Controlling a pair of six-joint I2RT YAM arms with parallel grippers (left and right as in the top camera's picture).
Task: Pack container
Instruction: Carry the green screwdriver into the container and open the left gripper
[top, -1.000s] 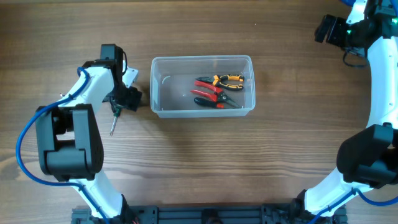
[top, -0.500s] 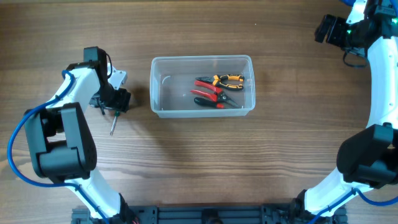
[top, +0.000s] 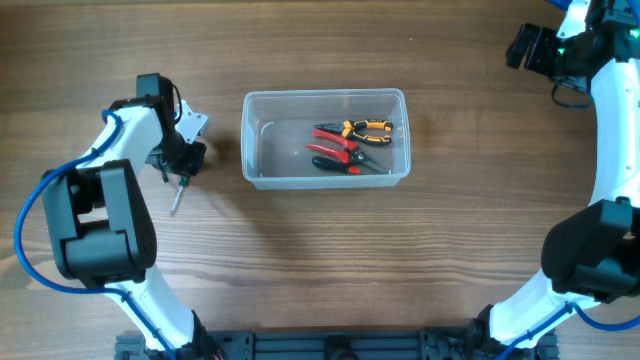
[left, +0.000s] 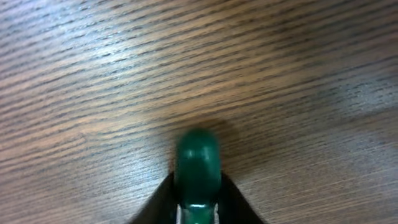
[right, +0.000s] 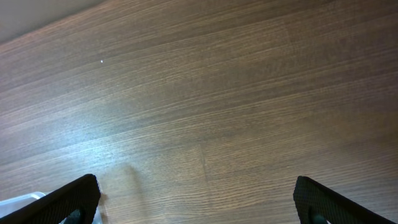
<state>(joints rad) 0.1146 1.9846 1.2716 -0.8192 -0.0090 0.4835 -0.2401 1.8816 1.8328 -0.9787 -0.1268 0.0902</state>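
The clear plastic container (top: 254, 140) sits at the table's middle, with red-handled pliers (top: 333, 153) and orange-handled pliers (top: 367, 127) inside. My left gripper (top: 184, 160) is just left of the container, low over the wood. It is shut on the green handle of a screwdriver (left: 198, 167), and both jaws press against the handle's sides. The screwdriver's metal shaft (top: 177, 199) sticks out below the gripper, toward the table's front. My right gripper (right: 199, 200) is open with nothing between its fingers, hovering at the far right corner (top: 526, 45).
A corner of the container (right: 25, 202) shows at the lower left of the right wrist view. Bare wooden table (top: 400, 260) surrounds the container.
The left gripper has closed on the screwdriver's green handle after shifting a little left. The shaft now lies slightly more tilted. The right arm has not moved.
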